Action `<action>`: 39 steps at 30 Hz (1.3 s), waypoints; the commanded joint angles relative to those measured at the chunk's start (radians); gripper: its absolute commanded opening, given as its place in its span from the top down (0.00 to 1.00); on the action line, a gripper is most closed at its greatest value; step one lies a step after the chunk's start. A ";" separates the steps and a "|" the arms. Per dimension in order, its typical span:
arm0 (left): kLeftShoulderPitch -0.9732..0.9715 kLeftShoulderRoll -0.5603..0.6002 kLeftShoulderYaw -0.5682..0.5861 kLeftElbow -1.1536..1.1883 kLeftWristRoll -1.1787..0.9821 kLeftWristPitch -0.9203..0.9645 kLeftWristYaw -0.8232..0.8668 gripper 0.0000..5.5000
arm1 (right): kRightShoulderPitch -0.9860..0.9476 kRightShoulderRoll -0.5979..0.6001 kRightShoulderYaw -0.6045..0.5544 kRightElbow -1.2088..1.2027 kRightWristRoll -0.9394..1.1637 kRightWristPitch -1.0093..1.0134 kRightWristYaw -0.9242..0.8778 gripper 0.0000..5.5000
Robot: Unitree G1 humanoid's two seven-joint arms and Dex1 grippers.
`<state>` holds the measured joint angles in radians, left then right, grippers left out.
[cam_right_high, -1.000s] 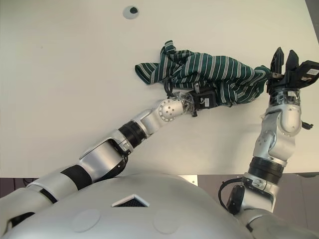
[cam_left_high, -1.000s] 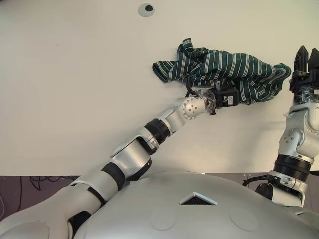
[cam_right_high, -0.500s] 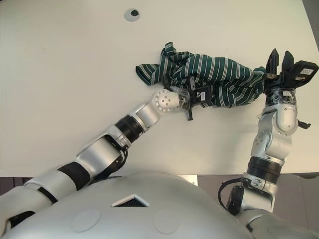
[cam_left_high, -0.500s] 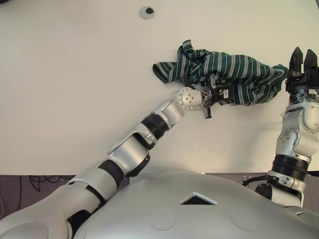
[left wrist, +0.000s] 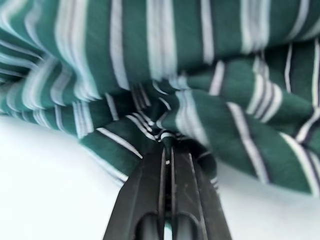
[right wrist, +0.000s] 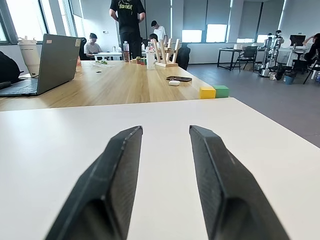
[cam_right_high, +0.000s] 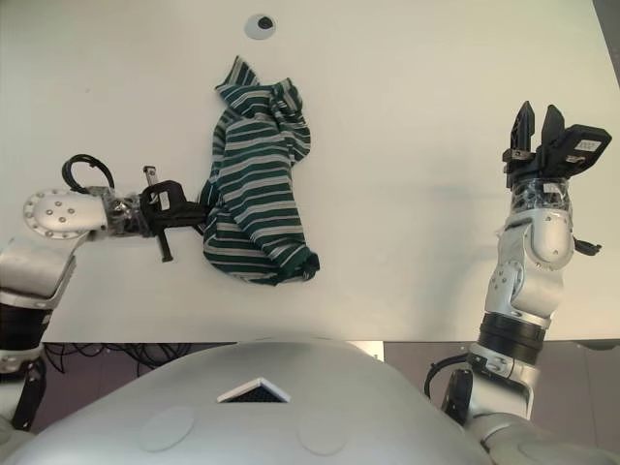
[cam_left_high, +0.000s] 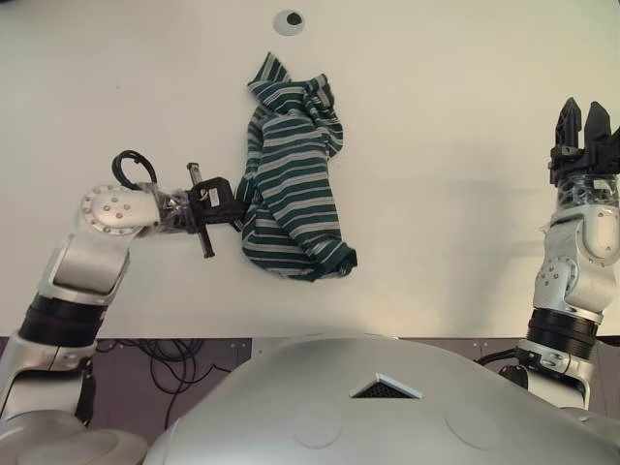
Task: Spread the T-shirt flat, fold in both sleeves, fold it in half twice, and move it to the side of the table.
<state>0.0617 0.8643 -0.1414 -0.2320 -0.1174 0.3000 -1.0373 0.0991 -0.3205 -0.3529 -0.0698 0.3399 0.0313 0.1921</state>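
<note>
Still bunched: the T-shirt [cam_left_high: 291, 194] lies as a long crumpled heap left of centre on the bench [cam_left_high: 446, 223], running from near a small grey disc [cam_left_high: 288, 20] toward the robot. The left fingers [left wrist: 167, 150] are clamped together on a fold at its left edge. The right fingers [cam_left_high: 584, 114] stand apart, raised over the right side, well apart from the cloth.

Risks as I judge them: the pinch takes only a thin fold, so it may slip. With nothing anchoring the far side, a pull likely drags the whole heap instead of opening it. Sleeves are buried, so a wrong layer is easily grabbed.

The bench is white, smooth and bare. The room behind has a wooden table [right wrist: 125, 82], a laptop [right wrist: 50, 62], and yellow and green blocks [right wrist: 214, 91].
</note>
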 commanded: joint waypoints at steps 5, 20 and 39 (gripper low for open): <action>-0.045 -0.147 0.147 0.001 -0.174 -0.189 0.048 0.95 | 0.024 0.024 0.007 -0.024 -0.027 -0.016 -0.001 0.68; 0.214 0.026 0.188 -0.012 0.104 -0.548 0.079 0.80 | 0.064 0.034 0.009 -0.071 -0.044 -0.003 0.000 0.68; 0.266 -0.036 -0.144 -0.057 0.251 -0.616 0.061 0.80 | 0.070 0.043 0.037 -0.073 -0.069 0.012 0.004 0.68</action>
<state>0.3201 0.8151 -0.2702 -0.3053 0.1207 -0.3257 -0.9709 0.1690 -0.2843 -0.3186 -0.1345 0.2743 0.0335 0.1929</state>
